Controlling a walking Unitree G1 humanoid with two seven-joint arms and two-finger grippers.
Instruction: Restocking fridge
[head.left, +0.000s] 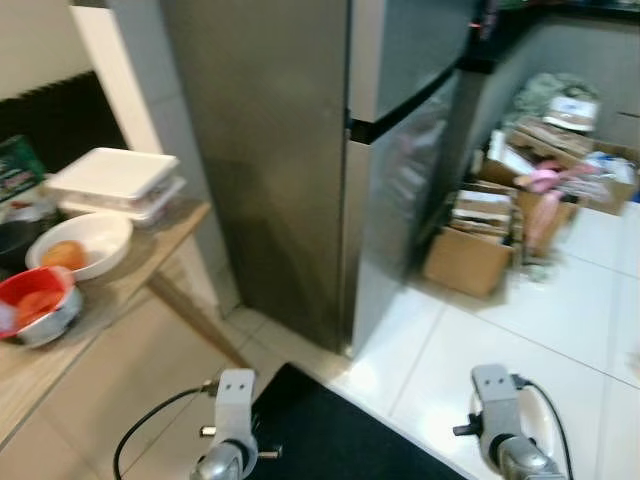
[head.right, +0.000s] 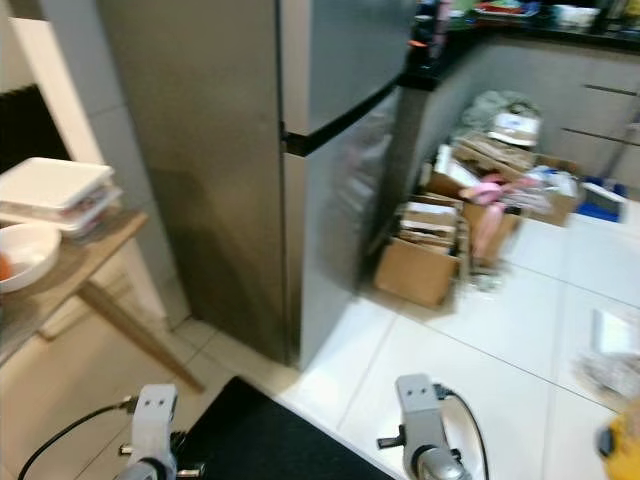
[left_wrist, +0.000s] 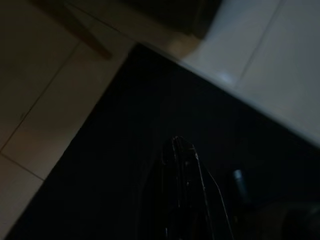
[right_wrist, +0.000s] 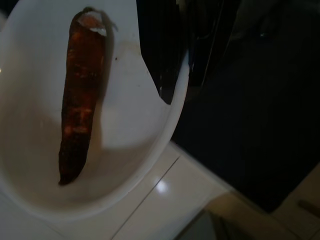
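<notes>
A tall steel fridge (head.left: 300, 150) stands ahead with both doors closed. In the right wrist view my right gripper (right_wrist: 172, 75) is shut on the rim of a white bowl (right_wrist: 125, 150), and a long dark orange carrot (right_wrist: 80, 100) lies in that bowl. My right arm (head.left: 497, 410) hangs low over the white floor tiles. My left arm (head.left: 233, 410) hangs low too. My left gripper (left_wrist: 182, 150) points down at a black mat, its fingers pressed together and holding nothing.
A wooden table (head.left: 120, 285) at the left carries a white bowl (head.left: 85, 245) with orange food, a red bowl (head.left: 40, 300) and stacked white lidded containers (head.left: 115, 180). Cardboard boxes (head.left: 480, 250) and clutter crowd the floor right of the fridge. A black mat (head.left: 330, 435) lies underfoot.
</notes>
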